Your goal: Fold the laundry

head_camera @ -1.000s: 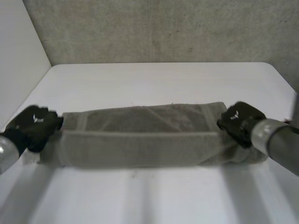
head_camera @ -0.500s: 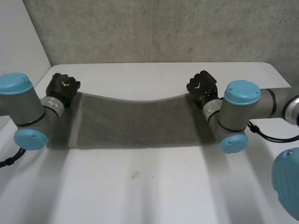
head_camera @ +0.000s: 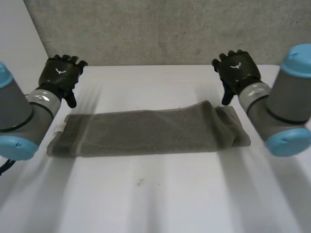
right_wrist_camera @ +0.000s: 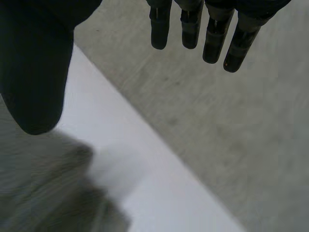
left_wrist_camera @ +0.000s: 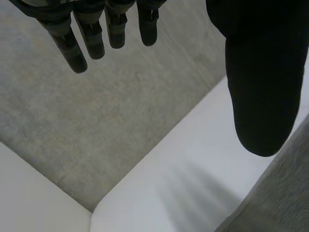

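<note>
A grey towel lies folded into one long, narrow strip across the middle of the white table. Its length runs from near the table's left edge toward the right edge. The towel's left end is flat and square, with a small pale tag at its far corner. The right end is thicker and bunched into soft folds. My left hand is near the table's far left corner, beyond the towel's left end and not touching it. In the left wrist view its fingers are straight and its thumb stands wide of them, with nothing between. There the fingers point at the grey concrete wall behind the table, and a bit of towel shows beneath the thumb. My right hand is near the table's far edge, beyond the towel's right end, also clear of the cloth. In the right wrist view its fingers are straight, its thumb is spread away, and it holds nothing. The bunched end of the towel lies under that thumb, on the table. My left arm comes in over the table's left edge. My right arm comes in over the right edge, just beside the towel's right end.
</note>
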Motion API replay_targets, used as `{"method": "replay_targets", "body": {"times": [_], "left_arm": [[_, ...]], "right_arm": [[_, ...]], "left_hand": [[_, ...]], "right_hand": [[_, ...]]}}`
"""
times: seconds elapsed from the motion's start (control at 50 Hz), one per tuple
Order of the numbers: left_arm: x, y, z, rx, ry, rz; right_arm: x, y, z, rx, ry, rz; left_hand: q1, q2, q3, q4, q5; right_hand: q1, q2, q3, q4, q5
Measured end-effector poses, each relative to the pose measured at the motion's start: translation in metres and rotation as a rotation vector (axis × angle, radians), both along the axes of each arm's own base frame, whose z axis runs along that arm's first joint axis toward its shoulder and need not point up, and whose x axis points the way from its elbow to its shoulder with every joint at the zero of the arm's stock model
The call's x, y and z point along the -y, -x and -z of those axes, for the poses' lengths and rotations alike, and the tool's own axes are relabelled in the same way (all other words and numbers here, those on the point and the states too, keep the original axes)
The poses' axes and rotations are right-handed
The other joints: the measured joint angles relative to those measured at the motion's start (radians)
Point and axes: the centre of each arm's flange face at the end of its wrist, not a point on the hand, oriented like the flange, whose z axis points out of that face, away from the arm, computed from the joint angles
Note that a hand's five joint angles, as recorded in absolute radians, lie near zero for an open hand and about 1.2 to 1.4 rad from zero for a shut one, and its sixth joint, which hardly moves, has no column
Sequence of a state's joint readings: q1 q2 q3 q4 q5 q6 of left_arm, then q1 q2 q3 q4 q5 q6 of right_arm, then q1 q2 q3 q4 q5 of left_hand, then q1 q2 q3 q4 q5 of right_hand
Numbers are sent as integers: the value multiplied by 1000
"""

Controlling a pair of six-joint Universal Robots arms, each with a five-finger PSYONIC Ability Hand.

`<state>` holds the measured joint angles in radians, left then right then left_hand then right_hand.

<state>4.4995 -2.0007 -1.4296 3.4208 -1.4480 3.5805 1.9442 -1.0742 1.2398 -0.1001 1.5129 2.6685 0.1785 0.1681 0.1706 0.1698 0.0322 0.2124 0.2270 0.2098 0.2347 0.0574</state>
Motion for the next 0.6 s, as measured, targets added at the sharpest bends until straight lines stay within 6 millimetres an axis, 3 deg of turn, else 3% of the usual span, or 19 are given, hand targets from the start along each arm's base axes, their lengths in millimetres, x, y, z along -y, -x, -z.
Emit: {"method": "replay_targets", "body": {"times": [0.12, 0.24, 0.46, 0.6], "left_arm": [[-28, -8, -12, -159, -48, -2], [-44, -10, -5, -240, -76, 1], [-52, -8, 9, -249, -73, 12], [-56, -7, 14, -245, -85, 17]], "right_arm": [[-15, 36, 9, 54, -288, 68], [-18, 65, 35, 68, -447, 152], [1, 84, 89, 96, -402, 197], [12, 90, 111, 106, -402, 214]], "left_hand": [[0, -2, 0, -1, 0], [0, -2, -5, -2, 0], [0, -2, -5, -2, 0], [0, -2, -5, -2, 0]], "right_hand": [[0, 0, 0, 0, 0], [13, 25, 43, 21, 29], [212, 269, 288, 265, 247], [269, 339, 358, 331, 311]]}}
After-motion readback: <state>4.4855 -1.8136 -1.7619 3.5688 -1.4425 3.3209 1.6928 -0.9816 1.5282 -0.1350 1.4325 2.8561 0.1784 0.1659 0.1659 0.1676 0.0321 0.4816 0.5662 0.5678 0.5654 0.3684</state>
